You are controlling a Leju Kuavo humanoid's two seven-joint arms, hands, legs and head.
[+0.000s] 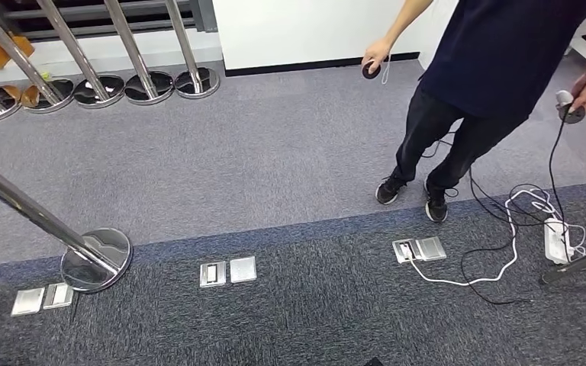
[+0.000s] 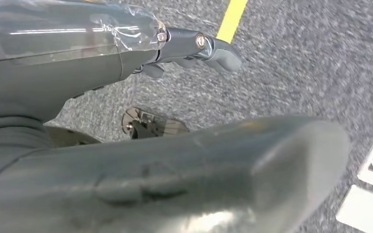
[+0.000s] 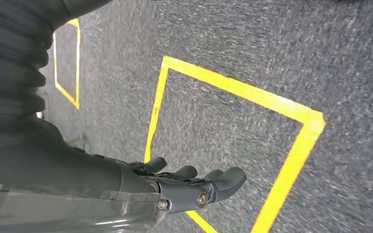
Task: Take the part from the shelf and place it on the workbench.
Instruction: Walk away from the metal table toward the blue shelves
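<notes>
Barely begun. Left hand (image 2: 194,46) and right hand (image 3: 194,187) hanging over carpet (image 3: 252,58), fingers loosely apart, holding nothing. No part, shelf or tabletop near either hand; fetching and placing both remain.

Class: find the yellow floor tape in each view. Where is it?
Head view: not in it.
Left wrist view: yellow floor tape, a strip past the left hand.
Right wrist view: a square outline beyond the right hand.
Shared landmark: grey carpet.

A person (image 1: 473,91) stands right on the carpet (image 1: 275,160); stanchion bases (image 1: 145,85) line the far left
</notes>
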